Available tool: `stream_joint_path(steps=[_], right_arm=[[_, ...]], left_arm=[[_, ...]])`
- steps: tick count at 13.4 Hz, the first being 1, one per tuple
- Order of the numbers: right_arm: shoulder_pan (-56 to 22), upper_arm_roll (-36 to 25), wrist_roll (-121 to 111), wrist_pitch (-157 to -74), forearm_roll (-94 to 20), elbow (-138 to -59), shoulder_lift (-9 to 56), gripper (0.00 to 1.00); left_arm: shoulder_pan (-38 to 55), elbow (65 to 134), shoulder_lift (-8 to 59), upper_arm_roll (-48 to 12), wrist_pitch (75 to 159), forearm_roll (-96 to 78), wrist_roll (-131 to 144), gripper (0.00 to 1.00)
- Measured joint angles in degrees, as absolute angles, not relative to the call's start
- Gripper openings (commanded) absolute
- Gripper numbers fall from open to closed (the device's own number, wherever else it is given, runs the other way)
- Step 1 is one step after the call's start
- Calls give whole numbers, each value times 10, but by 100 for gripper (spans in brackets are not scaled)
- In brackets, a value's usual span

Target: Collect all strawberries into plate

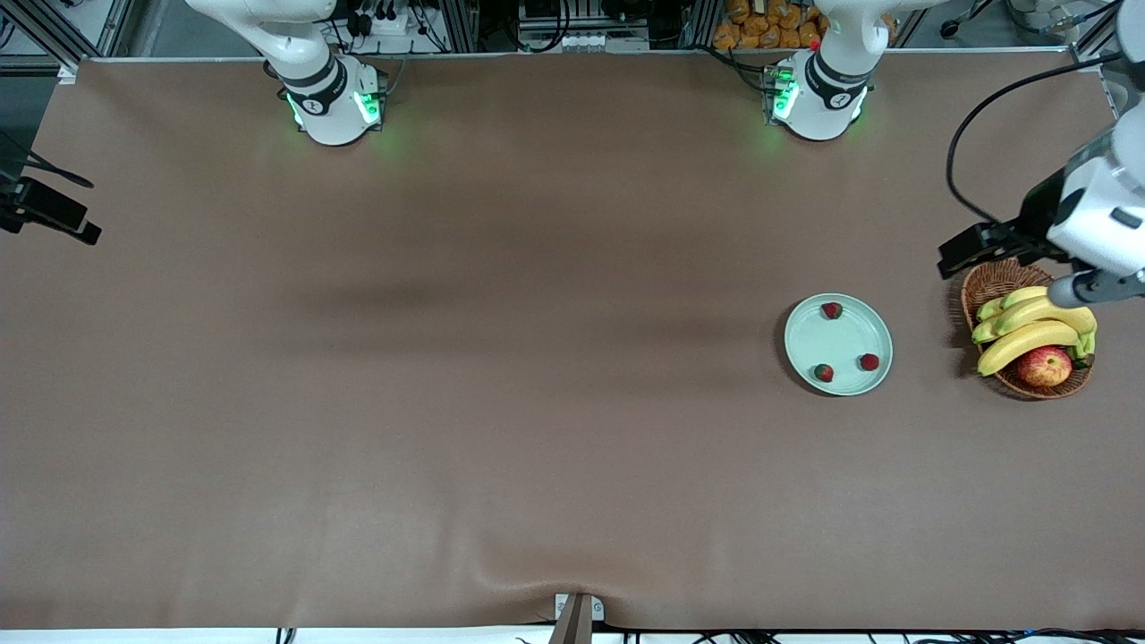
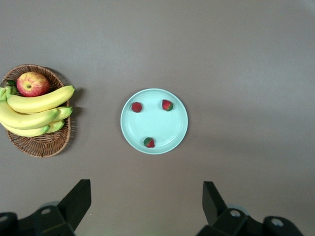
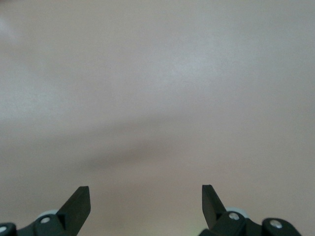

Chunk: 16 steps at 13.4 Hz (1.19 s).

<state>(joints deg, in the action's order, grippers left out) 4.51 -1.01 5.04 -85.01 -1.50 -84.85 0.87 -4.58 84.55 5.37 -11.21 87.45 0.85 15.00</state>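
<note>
Three strawberries (image 1: 832, 310) (image 1: 824, 373) (image 1: 869, 361) lie apart inside the pale mint-green plate (image 1: 841, 344), toward the left arm's end of the table. The left wrist view shows the same plate (image 2: 157, 125) with the berries (image 2: 137, 106) (image 2: 168, 104) (image 2: 149, 142) in it. My left gripper (image 2: 146, 196) is open and empty, high above the table beside the plate; its hand (image 1: 1087, 215) shows at the edge of the front view. My right gripper (image 3: 146, 196) is open and empty over bare brown table.
A brown wicker basket (image 1: 997, 282) with bananas (image 1: 1029, 333) and a red-yellow apple (image 1: 1044, 365) stands beside the plate, toward the left arm's end. It also shows in the left wrist view (image 2: 44, 142). A brown cloth covers the table.
</note>
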Motion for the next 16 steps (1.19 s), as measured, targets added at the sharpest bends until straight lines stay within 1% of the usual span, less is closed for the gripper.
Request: stream_joint_path(steps=[4, 5, 16], right_arm=[[45, -10, 51, -852, -15, -849, 9, 100], [45, -10, 51, -852, -15, -849, 9, 100], [45, -10, 51, -852, -15, -849, 9, 100]], left_arm=[[15, 863, 35, -24, 874, 1, 94, 100], [17, 863, 35, -12, 875, -6, 75, 100], [19, 863, 33, -5, 876, -12, 60, 100]])
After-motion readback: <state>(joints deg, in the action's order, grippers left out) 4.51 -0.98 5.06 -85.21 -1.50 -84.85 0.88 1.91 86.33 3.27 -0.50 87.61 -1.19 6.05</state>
